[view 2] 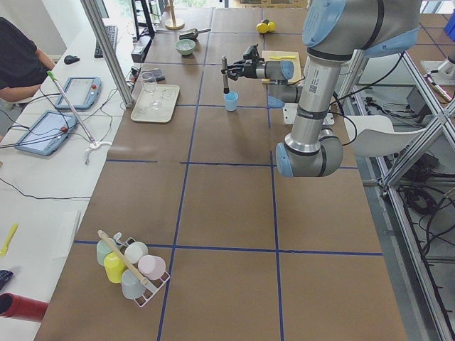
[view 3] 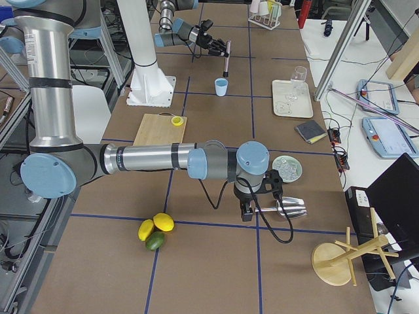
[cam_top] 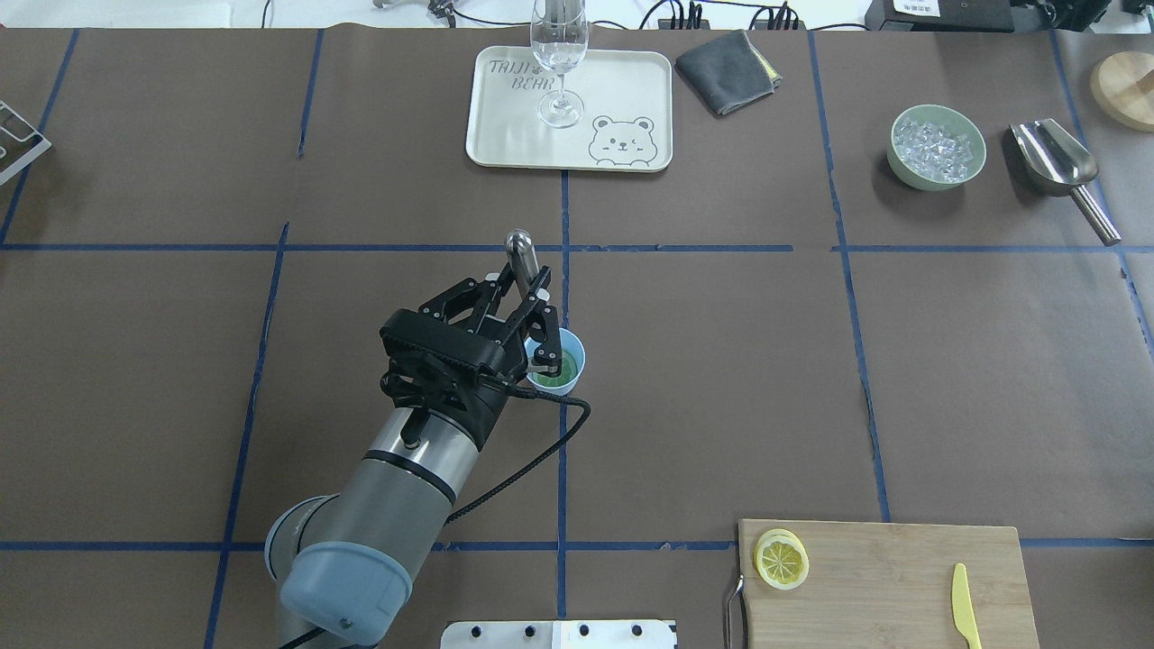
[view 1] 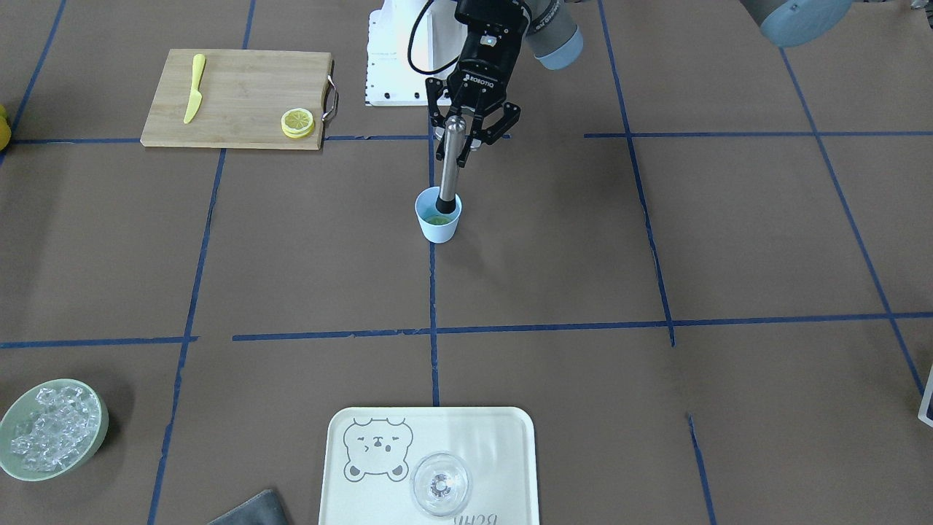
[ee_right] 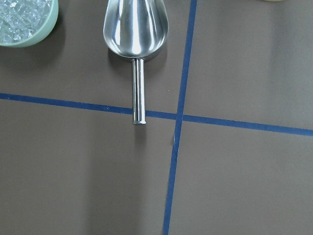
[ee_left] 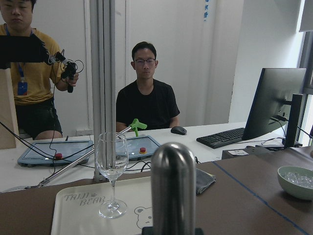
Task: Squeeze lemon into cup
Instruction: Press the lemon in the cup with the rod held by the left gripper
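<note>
The light-blue cup (view 1: pixel 438 216) stands at the table's middle with something greenish inside; it also shows in the overhead view (cam_top: pixel 568 365). My left gripper (view 1: pixel 461 141) is shut on a metal muddler (view 1: pixel 452 157), whose black end is just above the cup's mouth. The muddler's rounded top shows in the left wrist view (ee_left: pixel 173 186). The lemon slice (view 1: pixel 297 122) lies on the wooden cutting board (view 1: pixel 233 98), away from both grippers. My right gripper (view 3: pixel 258 196) hangs over the metal scoop (ee_right: pixel 135 29). It is open.
A yellow knife (view 1: pixel 194 87) lies on the board. A tray (cam_top: pixel 505 126) with a clear glass (cam_top: pixel 559 63), a grey cloth (cam_top: pixel 728 59) and a green bowl of ice (cam_top: pixel 937 147) sit along the far edge. Whole fruits (view 3: pixel 156 230) lie near the right arm.
</note>
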Controlling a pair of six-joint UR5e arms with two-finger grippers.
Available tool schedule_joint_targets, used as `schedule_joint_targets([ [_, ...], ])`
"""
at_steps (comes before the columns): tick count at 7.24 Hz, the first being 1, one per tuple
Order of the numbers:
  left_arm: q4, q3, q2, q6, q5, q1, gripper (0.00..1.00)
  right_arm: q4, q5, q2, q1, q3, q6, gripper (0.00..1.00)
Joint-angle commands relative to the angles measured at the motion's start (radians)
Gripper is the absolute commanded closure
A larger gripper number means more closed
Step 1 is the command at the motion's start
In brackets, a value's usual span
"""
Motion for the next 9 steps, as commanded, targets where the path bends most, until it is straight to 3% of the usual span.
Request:
schedule_joint_targets([
  [1,-0.008,0.051,-0.025,0.0,0.001,0.003,1.0,0.0,0.0,0.0,0.0,0.0,0.0,0.0],
  [5,-0.043,0.062,-0.012,-0.003,0.001,0.044,1.0,0.002,0.0,0.001,0.0,0.0,0.0,0.0],
  [9,-0.1,0.145,-0.018,-0.003,0.001,0.05,1.0,0.002,0.0,0.003,0.003,0.002,0.0,0.0],
])
